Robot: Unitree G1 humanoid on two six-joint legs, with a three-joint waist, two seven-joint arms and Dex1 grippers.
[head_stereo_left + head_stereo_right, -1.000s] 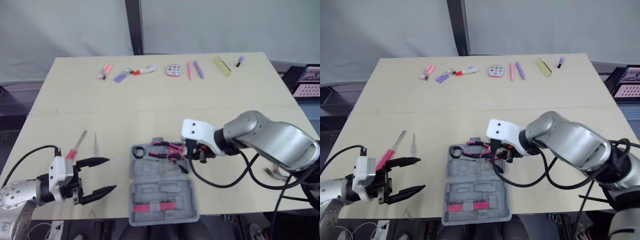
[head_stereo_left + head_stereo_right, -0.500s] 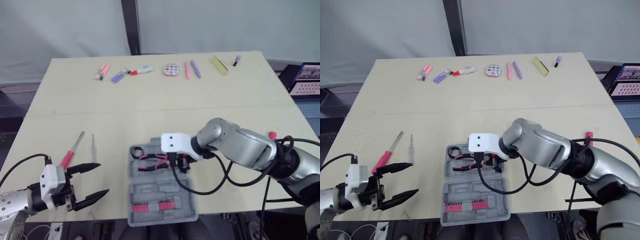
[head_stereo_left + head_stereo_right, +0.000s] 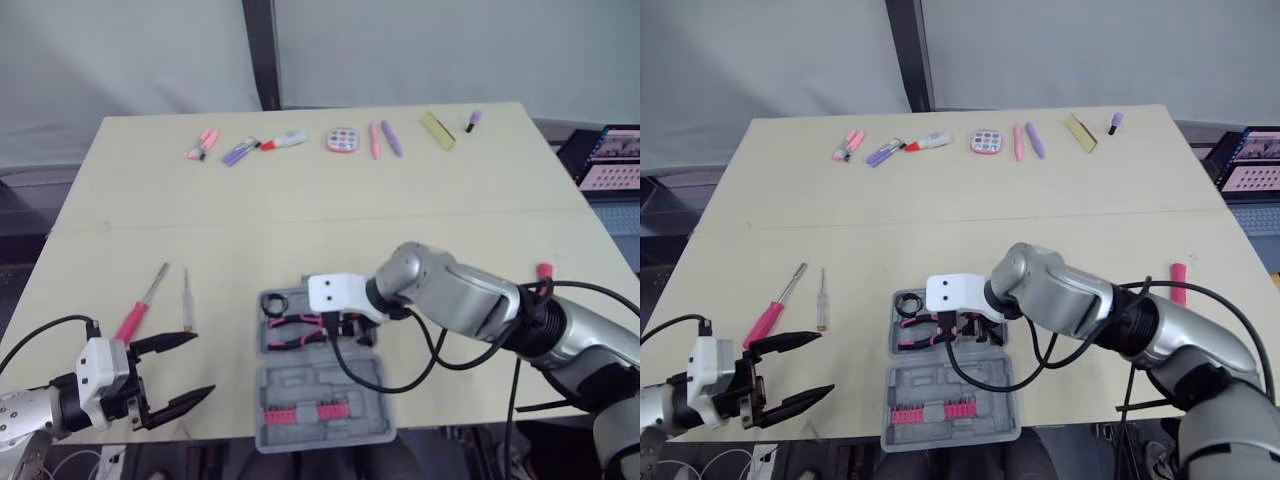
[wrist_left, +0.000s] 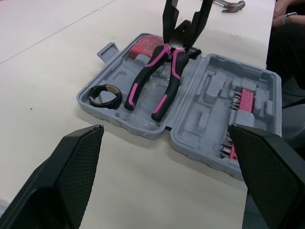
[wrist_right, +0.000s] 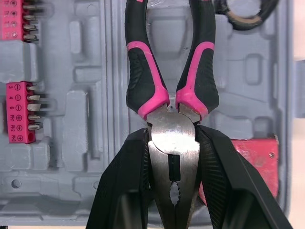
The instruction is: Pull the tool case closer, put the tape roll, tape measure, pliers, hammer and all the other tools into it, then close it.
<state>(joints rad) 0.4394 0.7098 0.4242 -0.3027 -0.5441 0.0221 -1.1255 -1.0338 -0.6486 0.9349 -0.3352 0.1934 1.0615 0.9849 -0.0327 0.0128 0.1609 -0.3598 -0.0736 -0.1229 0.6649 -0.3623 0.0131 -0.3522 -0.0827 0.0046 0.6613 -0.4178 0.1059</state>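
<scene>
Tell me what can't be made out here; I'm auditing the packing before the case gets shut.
1. Pliers: nose cut by the right wrist view's edge; whether the right gripper has them seated in the tool case, unclear.
2. Red item in the case: partly behind a finger, right wrist view.
3. Hammer: cut off by the left wrist view's edge.
4. Small items at the far edge: too small, eye views.

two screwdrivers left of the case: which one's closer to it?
The slim clear-handled screwdriver. It lies between the pink-handled screwdriver and the tool case; the pink one is farther out to the left.
</scene>
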